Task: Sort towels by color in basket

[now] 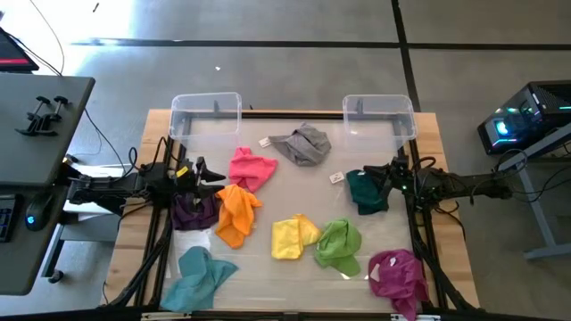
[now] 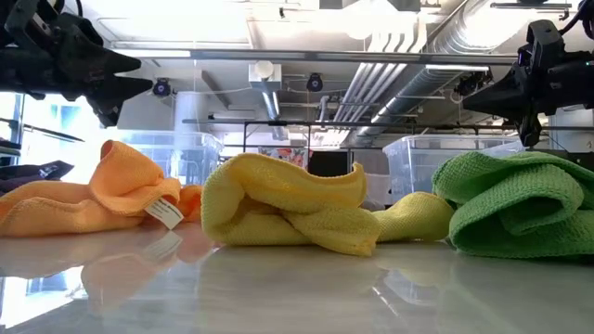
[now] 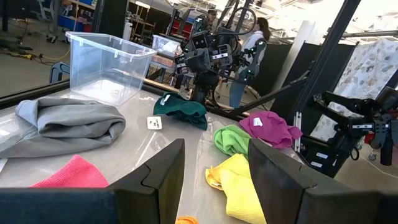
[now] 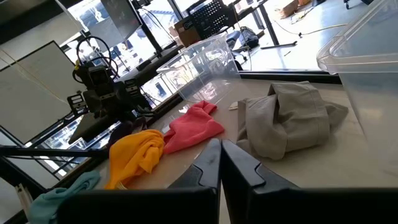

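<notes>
**Towels spread on the table, both arms hovering**

The left gripper [image 1: 207, 171] hangs with fingers apart and empty, between the soft pink towel [image 1: 251, 168] and the orange towel [image 1: 237, 213]. The right gripper [image 1: 378, 176], fingers pressed together and empty, hovers above the dark green towel [image 1: 366, 193]. Two clear plastic bins [image 1: 206, 114] stand at the far edge.

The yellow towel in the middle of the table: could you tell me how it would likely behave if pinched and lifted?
The yellow towel lies in soft rolled folds, so it would probably droop and unfold. It looks light and may slide easily on the glossy table.
</notes>
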